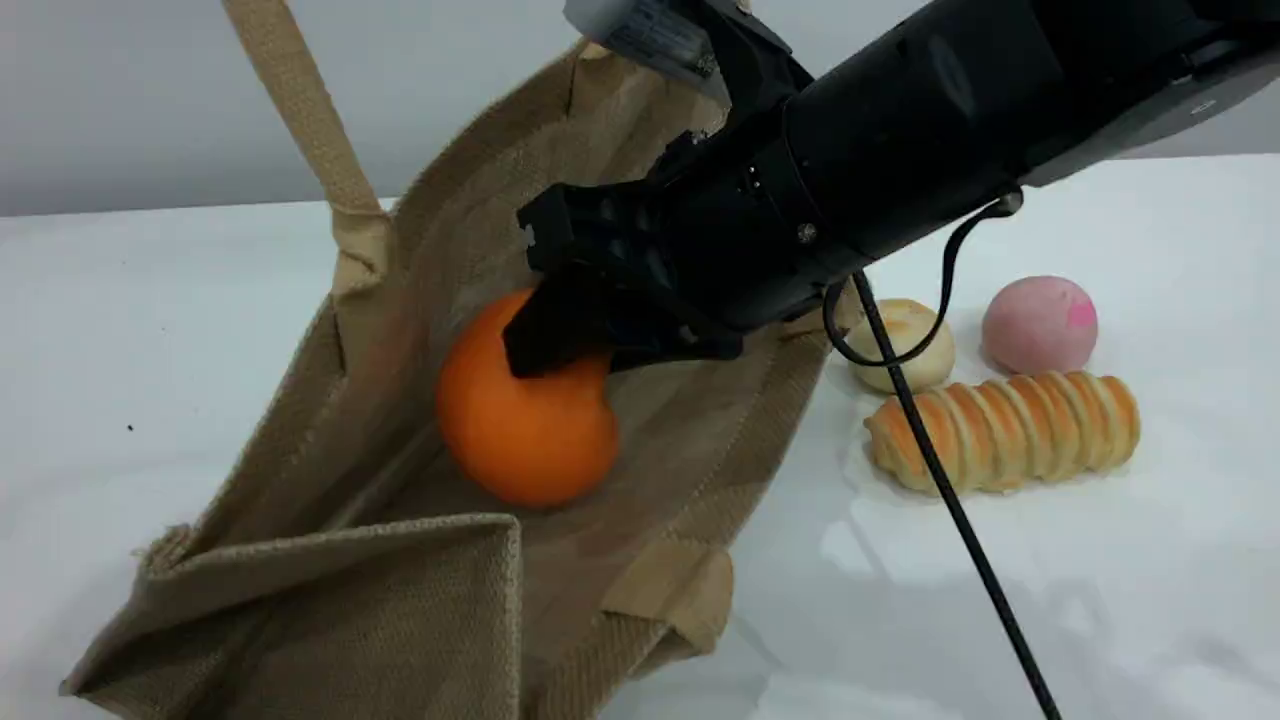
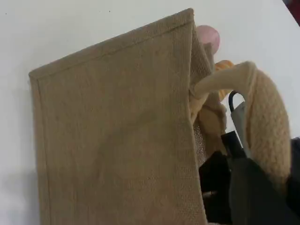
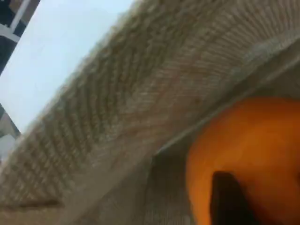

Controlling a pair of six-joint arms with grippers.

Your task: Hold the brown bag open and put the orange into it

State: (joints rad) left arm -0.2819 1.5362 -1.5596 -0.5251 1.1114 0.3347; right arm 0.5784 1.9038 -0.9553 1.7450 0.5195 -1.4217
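We see the right pincer reaching inside the large tan-brown woven jute bag, its black fingers pressed against the top of the bright orange round fruit; how far the jaws are parted we cannot tell, since the pincer body hides them in the scene view and the right wrist view shows only one dark fingertip lying on the orange skin. The fruit sits directly beneath and just in front of this pincer, held in its fingers inside the bag, with the bag's mouth spread around both. In the right wrist view the orange fills the lower right, the jute weave rising behind it. The left pincer is clamped shut on the lighter beige padded loop handle, which curves over its dark body; the bag's flat woven side stretches away to that pincer's left. Outside the bag, on the white tabletop to the right pincer's right, lie an orange-striped elongated bread roll, a pink ball-shaped bun and a pale round bun, all well apart from the fruit.
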